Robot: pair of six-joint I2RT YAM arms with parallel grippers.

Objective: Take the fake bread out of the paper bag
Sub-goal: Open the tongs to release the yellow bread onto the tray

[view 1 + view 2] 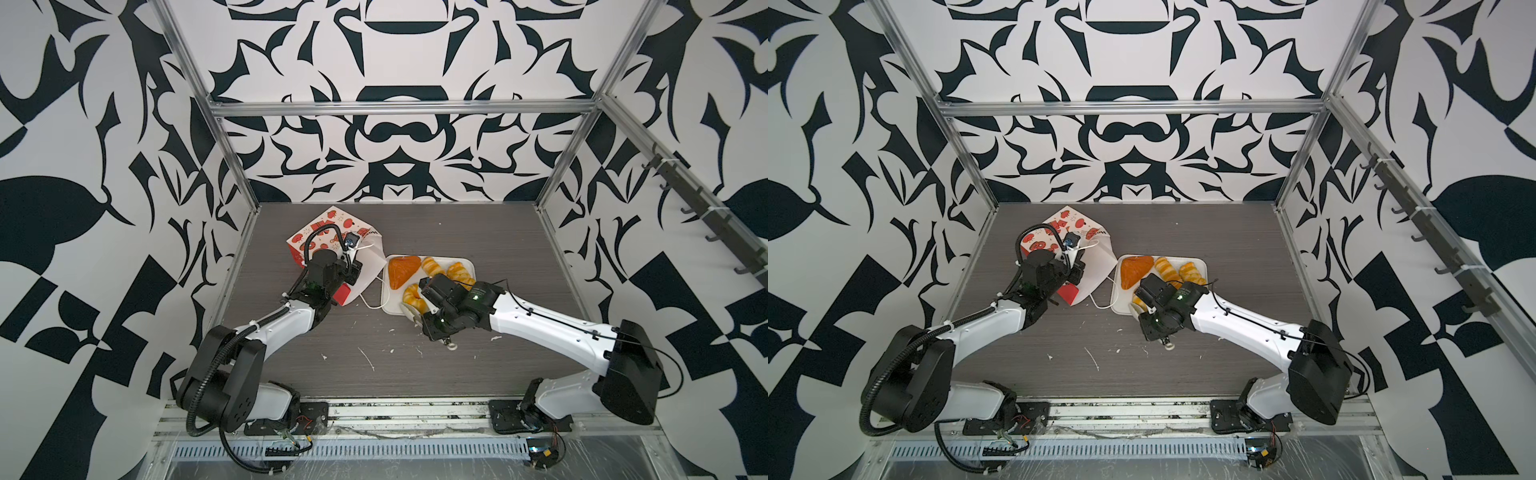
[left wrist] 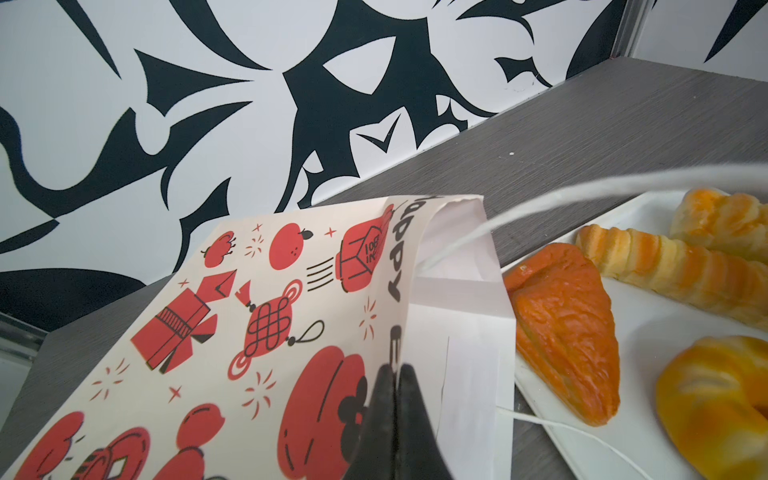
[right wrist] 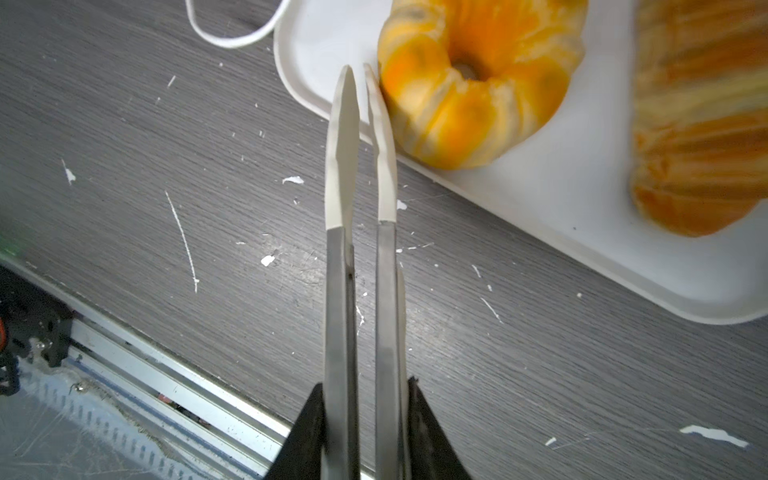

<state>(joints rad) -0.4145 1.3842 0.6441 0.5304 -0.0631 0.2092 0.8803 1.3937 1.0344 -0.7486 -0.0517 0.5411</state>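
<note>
A: Left wrist view first: shows left jaws pinched fully shut on the rim of the paper bag, tipped just beside the tray, mouth toward it.

B: And the fake bread?

A: On the tray: triangle, twist, ring bun, striped roll. Cannot tell about a fifth piece; no sight into the bag.

B: Right jaws?

A: Clamped on a pair of tongs, tips nearly together, empty, seemingly against the ring bun at the tray's edge.

B: Dangers?

A: Nudging the bun off the tray with those tips. Snagging the cord handle looped over the tray's rim, dragging bag and tray together. Leaving a hidden piece behind by quitting early.
</note>
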